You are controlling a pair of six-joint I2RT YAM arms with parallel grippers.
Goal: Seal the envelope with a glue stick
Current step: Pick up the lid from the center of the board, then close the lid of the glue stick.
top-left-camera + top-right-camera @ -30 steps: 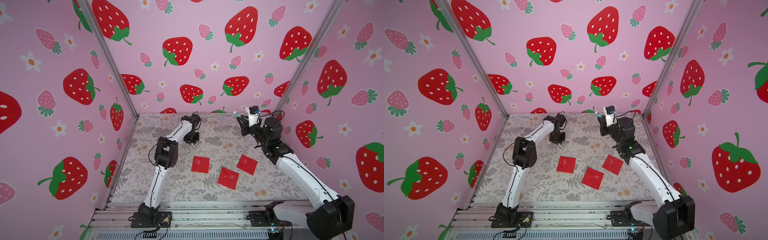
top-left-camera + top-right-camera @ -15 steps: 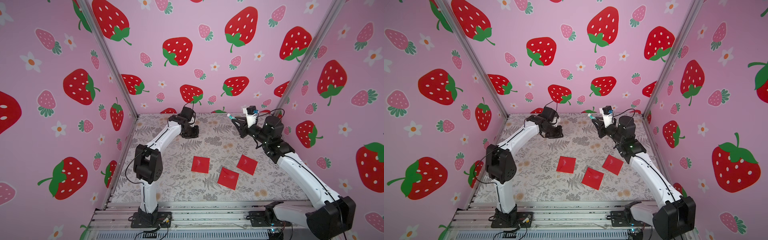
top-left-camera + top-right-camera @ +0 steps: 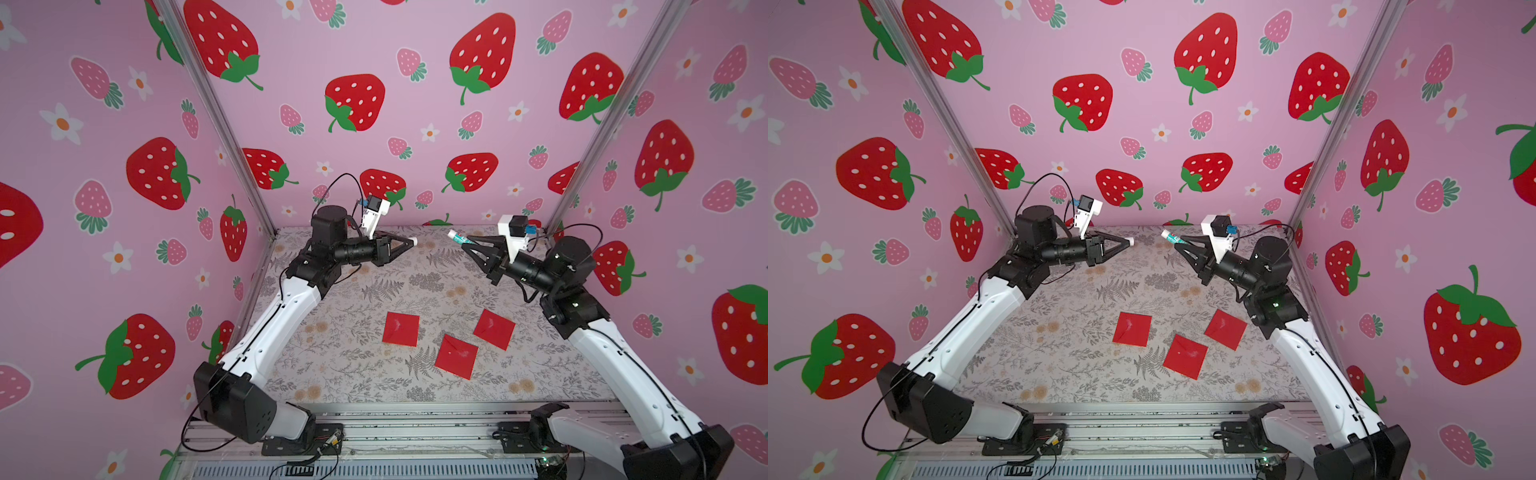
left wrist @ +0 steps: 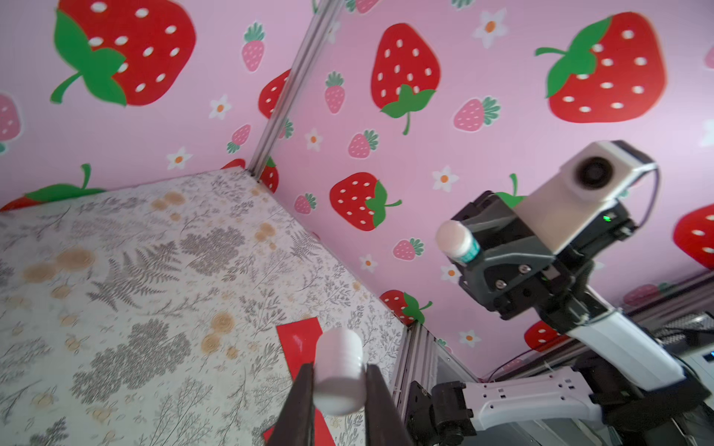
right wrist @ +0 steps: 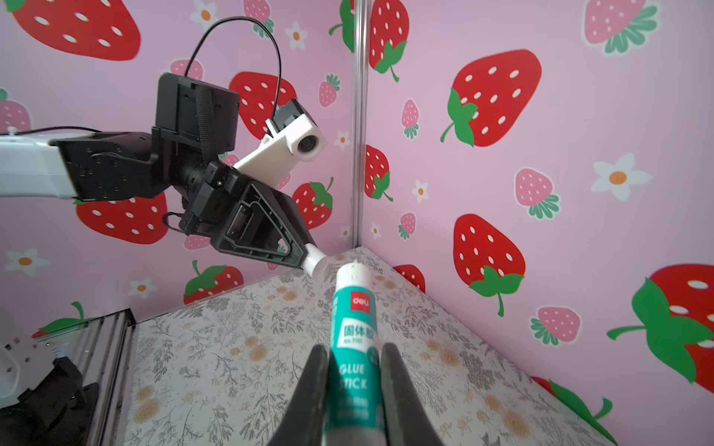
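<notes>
The right gripper (image 3: pixel 468 242), clamped on the glue stick (image 3: pixel 457 237), hangs near the table's (image 3: pixel 332 316) rear edge at 1 o'clock. The left gripper (image 3: pixel 409 242), clamped on a cap (image 3: pixel 412 240), faces it from its 9 o'clock, with an open gap between. Three envelopes (image 3: pixel 401 329) lie toward 5. A second ago the left gripper was down at the table.

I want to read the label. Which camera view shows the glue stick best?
The right wrist view: the glue stick is large, teal label readable, clamped in the right gripper. The left wrist view shows only its end, slightly blurred. In both top views it is tiny.
</notes>
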